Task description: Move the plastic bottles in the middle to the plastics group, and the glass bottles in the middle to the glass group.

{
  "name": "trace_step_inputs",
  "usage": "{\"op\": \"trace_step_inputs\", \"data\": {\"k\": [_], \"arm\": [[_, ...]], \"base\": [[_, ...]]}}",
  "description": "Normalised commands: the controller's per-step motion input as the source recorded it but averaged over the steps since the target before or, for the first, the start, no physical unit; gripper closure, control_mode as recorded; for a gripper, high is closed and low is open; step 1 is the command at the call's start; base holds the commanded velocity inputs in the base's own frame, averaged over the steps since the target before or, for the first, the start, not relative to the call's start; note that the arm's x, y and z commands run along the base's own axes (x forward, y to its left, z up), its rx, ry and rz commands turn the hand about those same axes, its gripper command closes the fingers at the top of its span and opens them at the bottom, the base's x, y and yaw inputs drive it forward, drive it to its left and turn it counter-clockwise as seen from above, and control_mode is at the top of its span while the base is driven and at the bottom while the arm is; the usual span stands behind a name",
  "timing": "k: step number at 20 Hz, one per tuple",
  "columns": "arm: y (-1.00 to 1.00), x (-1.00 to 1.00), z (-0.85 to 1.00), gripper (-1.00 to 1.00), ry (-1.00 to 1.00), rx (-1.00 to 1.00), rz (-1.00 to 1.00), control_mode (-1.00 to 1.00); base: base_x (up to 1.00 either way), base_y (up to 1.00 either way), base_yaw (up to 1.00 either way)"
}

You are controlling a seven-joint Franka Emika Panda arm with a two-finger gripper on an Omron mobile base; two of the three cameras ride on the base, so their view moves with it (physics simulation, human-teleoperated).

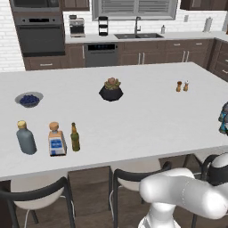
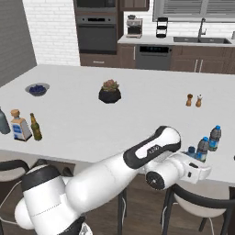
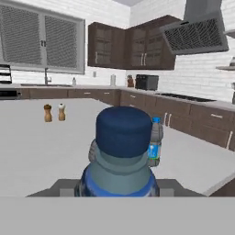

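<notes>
Green bottle (image 1: 75, 137) right of stoppered bottle (image 1: 56, 140), on counter (image 1: 147, 111).

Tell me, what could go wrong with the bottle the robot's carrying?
1. The end effector holds a blue-capped clear plastic water bottle right beside other blue-capped plastic bottles; setting it down could knock them over.
2. They stand near the white counter's edge, so a bumped one might roll off.
</notes>
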Motion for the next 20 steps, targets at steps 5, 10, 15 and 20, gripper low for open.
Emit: {"op": "trace_step_inputs", "data": {"k": [5,10,15,20], "arm": [[-0.64,0.00,0.34,1.00,0.40,0.00,0.23,-1.00],[-0.65,0.00,0.35,1.00,0.41,0.01,0.16,-1.00],[-0.67,-0.01,0.38,1.00,0.18,0.22,0.18,-1.00],[-0.70,-0.13,0.10,1.00,-0.03,0.49,0.17,-1.00]], "base": [[0.00,0.00,0.00],[0.00,0.00,0.00],[0.00,0.00,0.00],[0.00,0.00,0.00]]}}
